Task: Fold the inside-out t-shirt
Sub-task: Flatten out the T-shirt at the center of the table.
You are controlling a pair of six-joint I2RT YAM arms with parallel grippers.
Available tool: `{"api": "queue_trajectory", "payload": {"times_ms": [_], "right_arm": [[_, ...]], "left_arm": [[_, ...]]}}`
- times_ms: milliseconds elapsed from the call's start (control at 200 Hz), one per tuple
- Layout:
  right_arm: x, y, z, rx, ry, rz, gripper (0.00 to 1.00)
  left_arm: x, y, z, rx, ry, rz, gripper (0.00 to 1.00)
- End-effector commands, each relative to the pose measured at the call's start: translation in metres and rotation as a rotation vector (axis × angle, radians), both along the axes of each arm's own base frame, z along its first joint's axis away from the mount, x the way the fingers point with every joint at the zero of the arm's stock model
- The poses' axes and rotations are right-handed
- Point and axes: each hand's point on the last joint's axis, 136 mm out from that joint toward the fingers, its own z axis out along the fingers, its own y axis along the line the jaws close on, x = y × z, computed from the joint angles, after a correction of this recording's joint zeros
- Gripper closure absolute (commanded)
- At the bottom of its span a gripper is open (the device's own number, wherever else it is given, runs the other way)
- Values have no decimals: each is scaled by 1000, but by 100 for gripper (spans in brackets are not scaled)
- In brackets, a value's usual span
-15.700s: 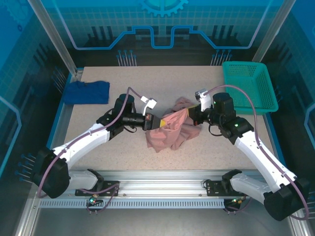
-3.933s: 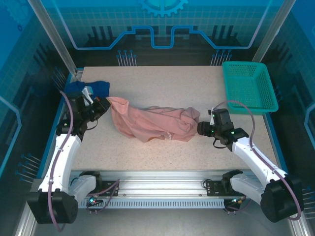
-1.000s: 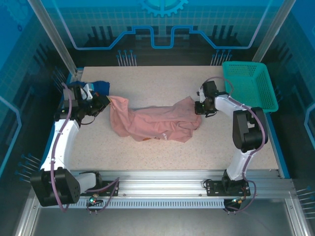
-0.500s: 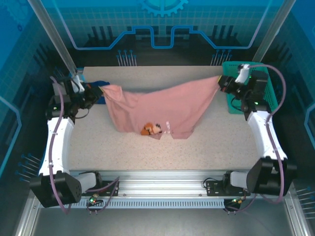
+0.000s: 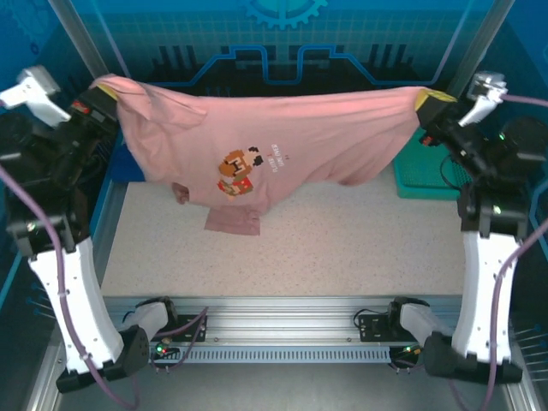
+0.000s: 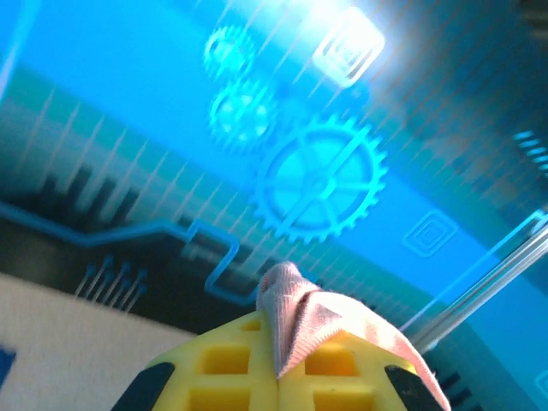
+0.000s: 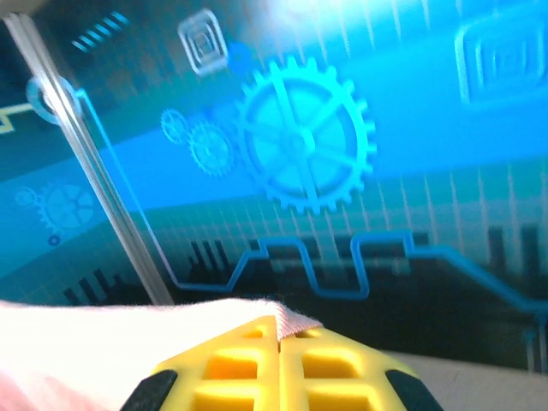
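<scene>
The inside-out t-shirt (image 5: pixel 291 137), dusty pink with an orange-red print (image 5: pixel 235 167), hangs stretched in the air between both raised arms. Its lowest flap (image 5: pixel 231 221) dangles down to the table, and I cannot tell whether it touches. My left gripper (image 5: pixel 103 92) is shut on the shirt's left top corner. In the left wrist view the yellow fingers (image 6: pixel 231 368) press together with a pink fold (image 6: pixel 295 312) sticking out between them. My right gripper (image 5: pixel 428 107) is shut on the right top corner. The right wrist view has a ribbed hem (image 7: pixel 295 324) pinched at the seam of its yellow fingers (image 7: pixel 334 368).
A teal basket (image 5: pixel 424 171) sits at the table's right edge, partly behind the right arm. A dark blue cloth (image 5: pixel 120 163) lies at the left edge, mostly hidden by the shirt. The speckled table (image 5: pixel 342 248) stretches below, with a metal rail (image 5: pixel 282 330) in front.
Both arms have risen and spread apart. The shirt has come up off the table and now hangs taut and high, with its print facing the camera.
</scene>
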Motion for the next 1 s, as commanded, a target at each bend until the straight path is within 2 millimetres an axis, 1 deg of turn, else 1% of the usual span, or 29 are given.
{"api": "queue_trajectory", "payload": {"times_ms": [0, 40, 80, 140, 200, 260, 320, 370, 430, 470, 520, 565, 615, 680, 700, 730, 770, 775, 785, 795, 840, 885, 920, 995], "right_arm": [[-40, -8, 21, -77, -68, -114, 100], [-47, -7, 22, -80, -67, -114, 100], [-53, -5, 21, -81, -54, -112, 100], [-58, -5, 16, -91, -32, -118, 100], [-55, -12, 6, -98, 6, -158, 100], [-45, -21, -9, -99, 59, -200, 100], [-28, -30, -24, -88, 105, -232, 100], [-10, -35, -36, -68, 133, -242, 100], [18, -42, -49, -48, 158, -251, 100], [36, -45, -54, -39, 163, -259, 100], [60, -46, -60, -38, 168, -257, 100], [79, -43, -61, -38, 159, -248, 100], [99, -37, -57, -47, 134, -237, 100], [124, -32, -50, -57, 105, -243, 100], [130, -30, -45, -59, 93, -240, 100], [139, -29, -38, -56, 85, -233, 100], [149, -28, -30, -54, 78, -229, 100], [150, -28, -28, -55, 75, -229, 100], [152, -28, -25, -54, 70, -228, 100], [153, -28, -21, -54, 64, -229, 100], [157, -26, -8, -59, 44, -227, 100], [156, -25, 8, -62, 19, -226, 100], [154, -24, 19, -65, 1, -222, 100], [143, -20, 42, -74, -39, -213, 100]], "left_arm": [[-39, 5, 40, 106, -104, 116, 100], [-40, 6, 43, 123, -97, 125, 100], [-37, 7, 39, 134, -73, 130, 100], [-28, 12, 27, 147, -19, 142, 100], [-16, 19, 11, 151, 33, 156, 100], [2, 25, -8, 135, 82, 148, 100], [24, 29, -29, 104, 135, 125, 100], [46, 32, -49, 76, 179, 106, 100], [71, 35, -68, 74, 225, 101, 100], [88, 35, -77, 80, 252, 101, 100], [108, 36, -84, 78, 270, 96, 100], [126, 36, -86, 67, 276, 84, 100], [148, 35, -89, 63, 288, 70, 100], [173, 32, -82, 58, 275, 47, 100], [180, 31, -80, 57, 274, 38, 100], [189, 31, -73, 55, 259, 31, 100], [195, 31, -59, 61, 235, 28, 100], [199, 31, -60, 61, 237, 27, 100], [196, 31, -52, 64, 221, 29, 100], [201, 32, -53, 65, 221, 30, 100], [199, 32, -31, 77, 170, 37, 100], [194, 33, -9, 89, 116, 48, 100], [186, 33, 8, 98, 71, 57, 100], [163, 30, 44, 106, -29, 70, 100]]}}
